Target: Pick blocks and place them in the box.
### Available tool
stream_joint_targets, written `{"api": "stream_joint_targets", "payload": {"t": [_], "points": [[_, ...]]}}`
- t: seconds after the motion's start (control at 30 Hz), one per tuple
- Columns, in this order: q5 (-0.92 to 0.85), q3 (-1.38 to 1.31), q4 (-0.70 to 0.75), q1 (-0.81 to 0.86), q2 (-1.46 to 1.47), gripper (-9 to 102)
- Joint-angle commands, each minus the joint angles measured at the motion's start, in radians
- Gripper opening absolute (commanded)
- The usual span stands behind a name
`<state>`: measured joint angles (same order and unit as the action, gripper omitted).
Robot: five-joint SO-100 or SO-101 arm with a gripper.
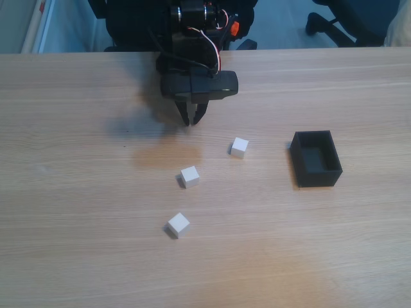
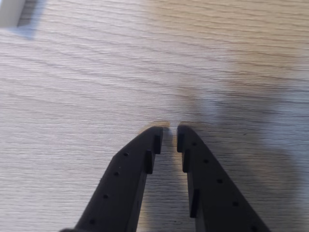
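Three white blocks lie apart on the wooden table: one [image 1: 239, 147] to the left of the box, one [image 1: 189, 176] in the middle, one [image 1: 178, 224] nearest the front. The black open-topped box [image 1: 319, 178] stands at the right with nothing inside. My gripper [image 1: 192, 120] rests on bare wood behind the blocks, pointing down, a short way back-left of the nearest block. In the wrist view its two black fingers nearly meet on the table, gripper [image 2: 169, 133] shut with nothing between them. A corner of a white block [image 2: 9, 12] shows at that view's top left.
The table's far edge runs just in front of the arm's base [image 1: 192, 25]. A dark office chair base [image 1: 334, 22] stands on the floor beyond it at the upper right. Bare wood surrounds the blocks and the box.
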<state>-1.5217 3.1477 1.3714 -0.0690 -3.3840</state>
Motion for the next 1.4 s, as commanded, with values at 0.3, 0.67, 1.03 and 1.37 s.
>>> {"api": "stream_joint_targets", "payload": {"t": [0.3,0.67,1.03,1.37], "points": [[0.028,0.064,0.054,0.051,-0.028,0],[0.021,0.064,0.055,0.020,-0.028,0],[0.008,0.064,0.057,0.014,-0.028,0],[0.015,0.063,0.057,0.012,-0.028,0]]}}
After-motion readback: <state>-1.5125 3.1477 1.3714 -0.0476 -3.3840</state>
